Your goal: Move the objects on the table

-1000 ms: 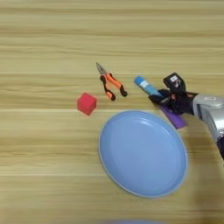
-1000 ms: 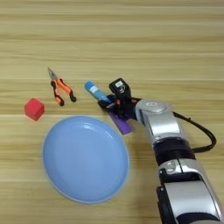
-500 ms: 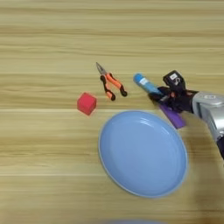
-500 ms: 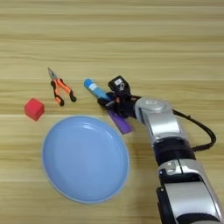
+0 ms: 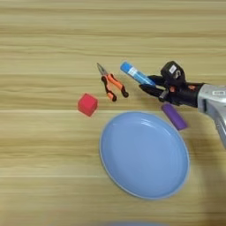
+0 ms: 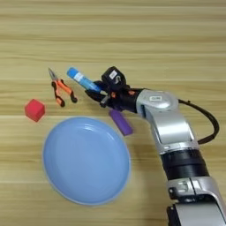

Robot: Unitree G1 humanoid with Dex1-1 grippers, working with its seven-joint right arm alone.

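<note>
Your pincer is clamped on the right end of the blue stick, whose other end angles toward the desk's far left corner. Just nearer you lies the purple block, beside the plate's right rim. Left of the stick you have the pliers, then the red cube toward the left edge.

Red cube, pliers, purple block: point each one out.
red cube point(image 5: 88, 104), left eye view, top face.
pliers point(image 5: 111, 83), left eye view, orange handles.
purple block point(image 6: 121, 122), right eye view, middle of its top.
</note>
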